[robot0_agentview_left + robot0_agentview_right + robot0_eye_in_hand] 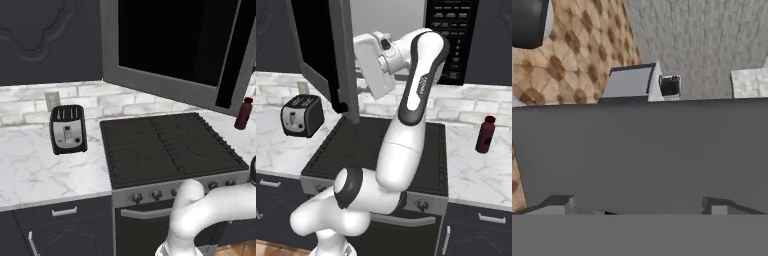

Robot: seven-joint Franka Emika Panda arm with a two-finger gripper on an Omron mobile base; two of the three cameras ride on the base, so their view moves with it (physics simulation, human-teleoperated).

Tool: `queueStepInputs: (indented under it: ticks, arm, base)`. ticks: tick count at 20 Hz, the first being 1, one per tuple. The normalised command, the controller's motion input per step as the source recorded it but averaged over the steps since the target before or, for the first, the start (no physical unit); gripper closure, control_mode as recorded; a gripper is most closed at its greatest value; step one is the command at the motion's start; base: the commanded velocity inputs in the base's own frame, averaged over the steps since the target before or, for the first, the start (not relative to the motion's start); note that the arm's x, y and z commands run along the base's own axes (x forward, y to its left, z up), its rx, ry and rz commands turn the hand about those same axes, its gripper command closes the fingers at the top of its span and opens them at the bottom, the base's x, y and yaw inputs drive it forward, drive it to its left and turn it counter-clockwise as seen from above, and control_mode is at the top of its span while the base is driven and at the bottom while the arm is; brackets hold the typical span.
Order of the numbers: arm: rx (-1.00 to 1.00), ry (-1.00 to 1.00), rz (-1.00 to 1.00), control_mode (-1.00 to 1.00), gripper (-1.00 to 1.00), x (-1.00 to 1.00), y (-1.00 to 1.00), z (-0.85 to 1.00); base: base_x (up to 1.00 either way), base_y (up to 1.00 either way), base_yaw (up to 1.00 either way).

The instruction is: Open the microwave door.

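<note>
Microwave door [323, 55] stood swung well out from the microwave [451, 40] when we looked, its grey frame and black glass hanging over the stove [376, 150]. In the left base view we saw the same door [172, 42] as a large tilted panel above the cooktop, with its black vertical bar handle [239, 55] near the right edge.

From the gripper outward: in the hand view we saw the two finger tips [559, 204] set wide apart at the bottom of the picture, with nothing between them. A flat grey panel face lay straight ahead of them, and we could not tell whether they touched it. In the right base view the white hand [373, 65] sat just behind the opened door, close to its inner side; the fingers themselves were hidden there by the door's edge.

Behind the arm, the black keypad panel [452, 37] of the microwave showed to the right of the open cavity. Below, the dark stove grates [167, 145] ran across the cooktop, with a row of knobs [156, 195] on its front. A small black-and-silver toaster [68, 129] stood on the marble counter [40, 170] to the left of the stove, and a dark red bottle [485, 134] stood upright on the counter to its right.
</note>
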Motion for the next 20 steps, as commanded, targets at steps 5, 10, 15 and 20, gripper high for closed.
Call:
queueStepInputs:
  ticks: [5, 10, 15, 20]
  arm:
    - [0.0, -0.03, 0.39, -1.0, -1.0, -0.86, 1.0, -0.13]
    - [0.0, -0.16, 0.17, -1.0, -1.0, -0.7, 0.99, 0.0]
    - [0.0, -0.19, -0.25, -1.0, -1.0, -0.05, 0.99, 0.1]
    - [0.0, -0.19, -0.51, -1.0, -1.0, 0.11, 1.0, 0.01]
  base:
    - [0.0, 0.0, 0.0]
    - [0.0, 0.0, 0.0]
    - [0.0, 0.0, 0.0]
    - [0.0, 0.0, 0.0]
